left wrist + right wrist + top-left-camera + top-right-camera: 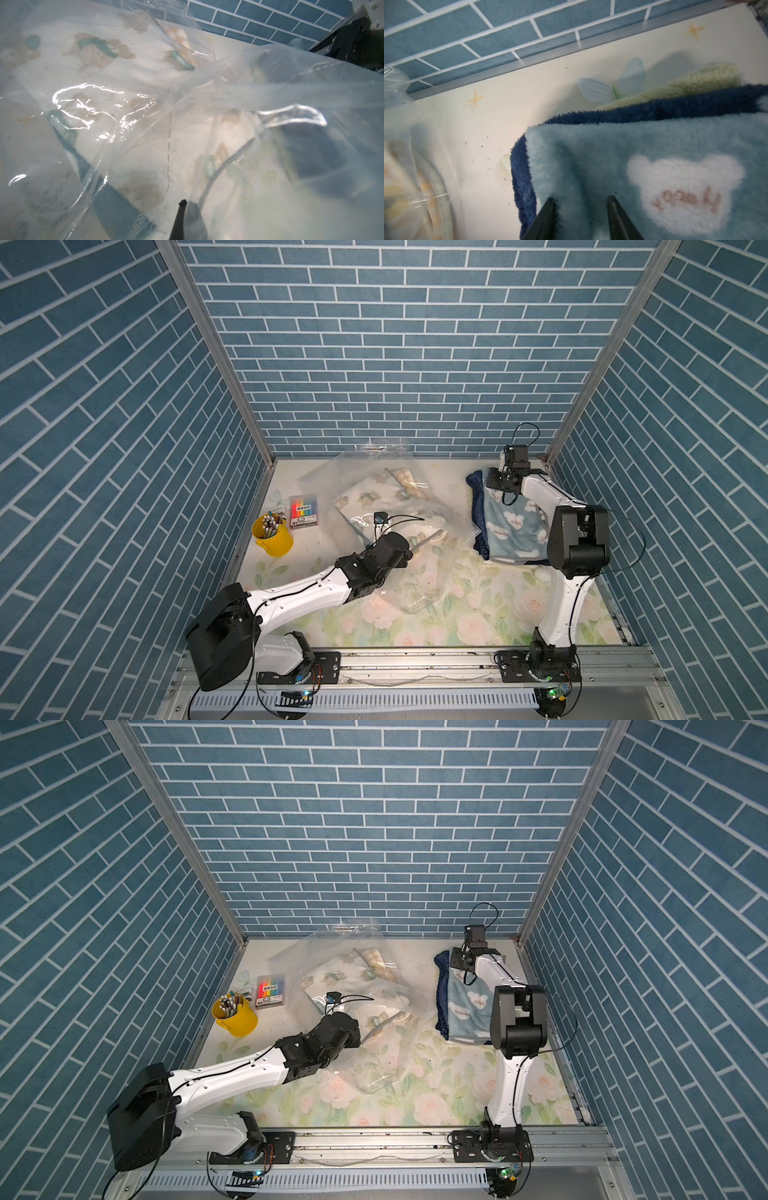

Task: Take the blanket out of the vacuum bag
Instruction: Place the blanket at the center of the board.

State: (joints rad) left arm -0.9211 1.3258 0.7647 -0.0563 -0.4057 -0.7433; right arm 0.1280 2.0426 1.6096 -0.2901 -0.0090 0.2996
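While left gripper (184, 204) pinches slippery vacuum bag (415, 585), right gripper (580, 197) stands spread.
Soft, light blanket (370, 493) mid-frame: its bunched edge seems graspable.

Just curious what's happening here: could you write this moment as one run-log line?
left tool: shut on vacuum bag | right tool: open over light blue blanket | white blanket: inside bag

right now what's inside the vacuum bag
A folded white bear-print blanket lies inside the vacuum bag, with a cream yellow-dotted fold at its far end. Anything beneath them is covered.
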